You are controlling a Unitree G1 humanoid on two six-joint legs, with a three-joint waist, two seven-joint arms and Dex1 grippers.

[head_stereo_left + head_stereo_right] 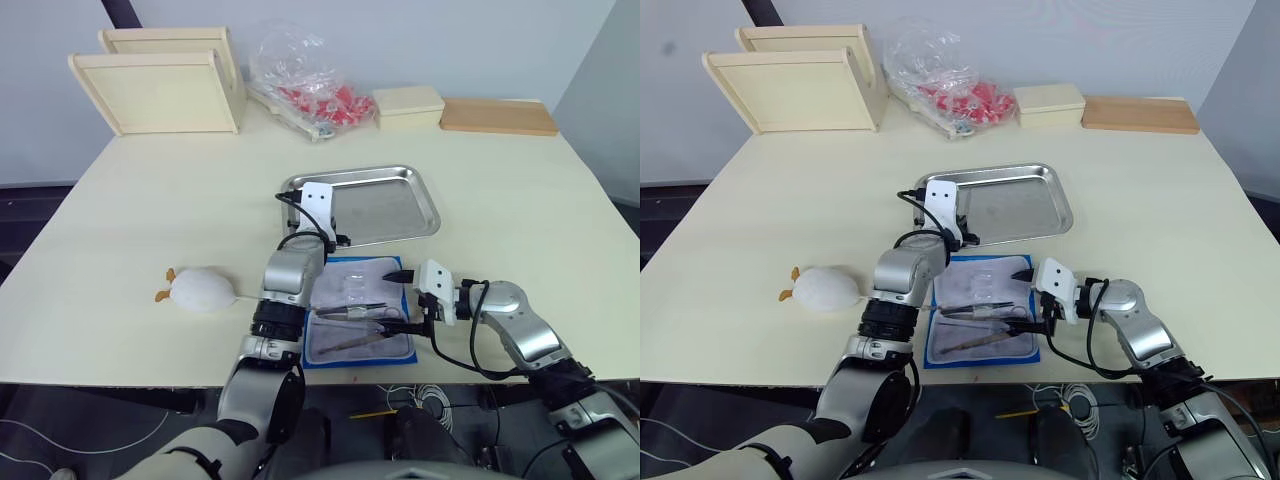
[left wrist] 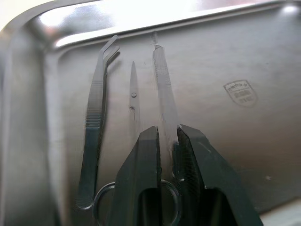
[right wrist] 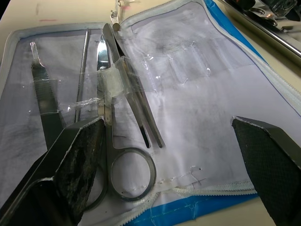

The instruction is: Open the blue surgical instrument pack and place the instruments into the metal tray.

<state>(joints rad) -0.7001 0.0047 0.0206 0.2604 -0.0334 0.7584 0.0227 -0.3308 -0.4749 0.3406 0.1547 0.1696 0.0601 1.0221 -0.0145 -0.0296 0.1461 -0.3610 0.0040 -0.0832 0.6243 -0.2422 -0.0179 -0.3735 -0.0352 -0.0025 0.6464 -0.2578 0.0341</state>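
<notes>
Left eye view — cream table (image 1: 120, 220) against grey wall; left tool (image 2: 167, 141) narrow, right tool (image 3: 169, 155) wide.

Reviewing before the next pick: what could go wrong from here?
1. The left tool is pinched on a slim handle lying beside the scissors and forceps in the metal tray; lifting could scatter them.
2. Clear straps hold the pack's scissors; the open right tool may drag the pack.
</notes>
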